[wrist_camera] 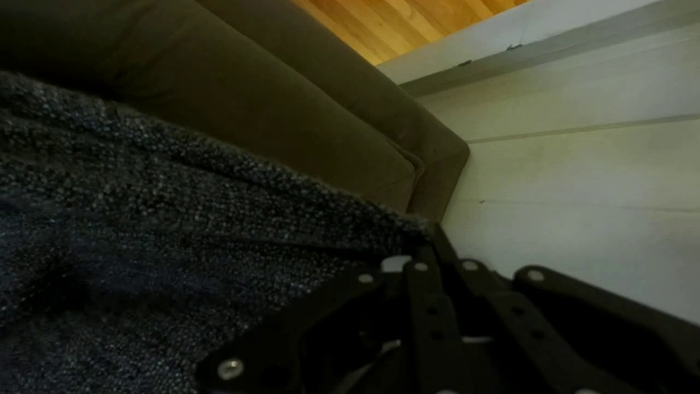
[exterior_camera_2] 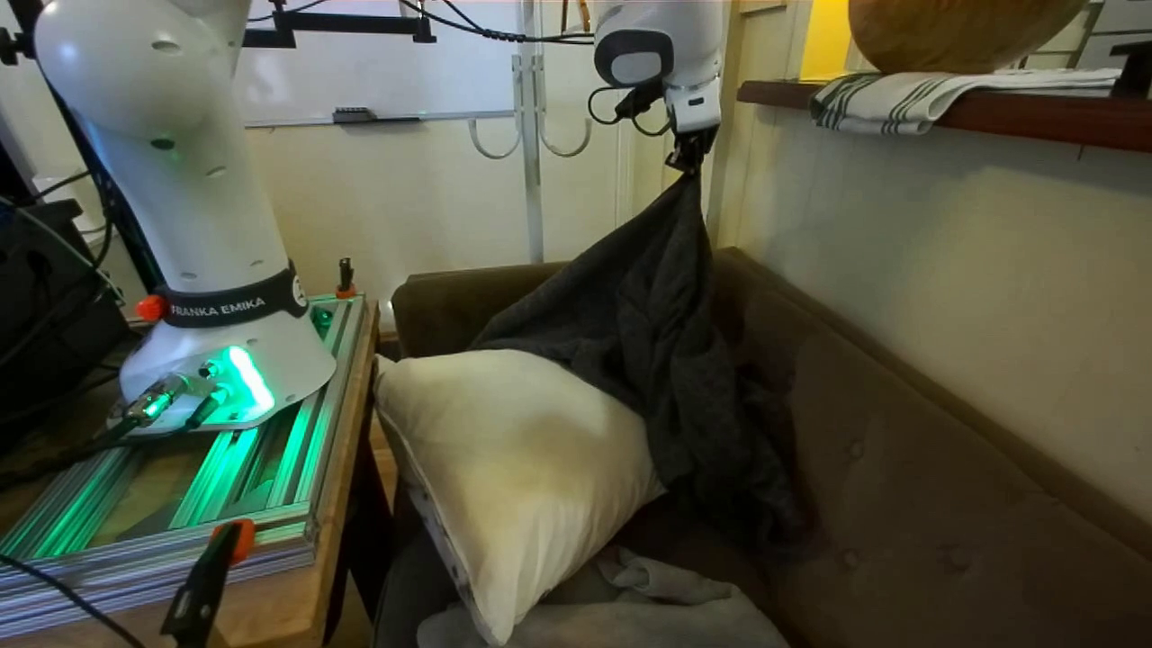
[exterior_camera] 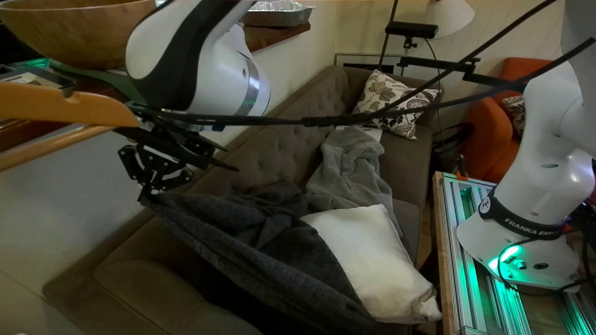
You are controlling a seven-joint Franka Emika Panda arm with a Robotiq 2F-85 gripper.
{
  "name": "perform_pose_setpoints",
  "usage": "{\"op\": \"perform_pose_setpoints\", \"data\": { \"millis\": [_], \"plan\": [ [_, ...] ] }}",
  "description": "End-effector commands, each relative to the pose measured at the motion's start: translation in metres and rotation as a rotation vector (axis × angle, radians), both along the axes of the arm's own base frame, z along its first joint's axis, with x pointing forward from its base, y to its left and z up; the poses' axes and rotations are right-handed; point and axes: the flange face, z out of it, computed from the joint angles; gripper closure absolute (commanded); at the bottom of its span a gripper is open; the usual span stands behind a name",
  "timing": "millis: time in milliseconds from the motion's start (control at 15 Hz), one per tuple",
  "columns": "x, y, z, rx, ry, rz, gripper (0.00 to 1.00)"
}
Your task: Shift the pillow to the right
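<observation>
The claw (exterior_camera_2: 691, 160) is clamped on a gathered edge of the dark blanket (exterior_camera_2: 657, 315); the fabric slopes down from it. Only the exterior views show the white pillow (exterior_camera_2: 522, 450), which lies on the sofa (exterior_camera_2: 909, 468), below and apart from the claw, on the side toward the robot base (exterior_camera_2: 216, 360). The blanket meets the white pillow's claw-facing side; the exact overlap cannot be determined. The wrist view covers the gripped fold, the sofa, the panelled wall (wrist_camera: 574, 180) beside the claw and the floorboards (wrist_camera: 404, 27) beyond the sofa. In an exterior view, a patterned pillow (exterior_camera: 382, 88) rests at the sofa end farthest from the claw. In an exterior view, a striped towel (exterior_camera_2: 886, 106) lies on a ledge (exterior_camera_2: 1062, 119) to one side of the claw. A wooden bowl (exterior_camera_2: 963, 31) appears on that same side in both exterior views.
</observation>
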Motion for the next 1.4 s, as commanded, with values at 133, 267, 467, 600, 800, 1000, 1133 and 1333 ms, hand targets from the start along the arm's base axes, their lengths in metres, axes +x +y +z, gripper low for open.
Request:
{"op": "perform_pose_setpoints", "data": {
  "millis": [133,267,467,600,800,1000,1133,1333],
  "plan": [
    [0.035,0.014,0.002,0.008,-0.13,-0.061,0.99],
    [0.044,0.021,-0.001,0.016,-0.158,-0.058,0.99],
    [0.054,0.035,-0.007,0.027,-0.17,-0.03,0.99],
    [0.059,0.042,-0.016,0.021,-0.172,-0.003,0.99],
    [0.065,0.049,-0.029,0.029,-0.169,0.017,0.99],
    [0.065,0.059,-0.037,0.06,-0.134,0.065,0.73],
    [0.056,0.057,-0.026,0.092,-0.077,0.094,0.66],
    [0.034,0.033,-0.027,0.069,0.052,0.076,0.46]
  ]
}}
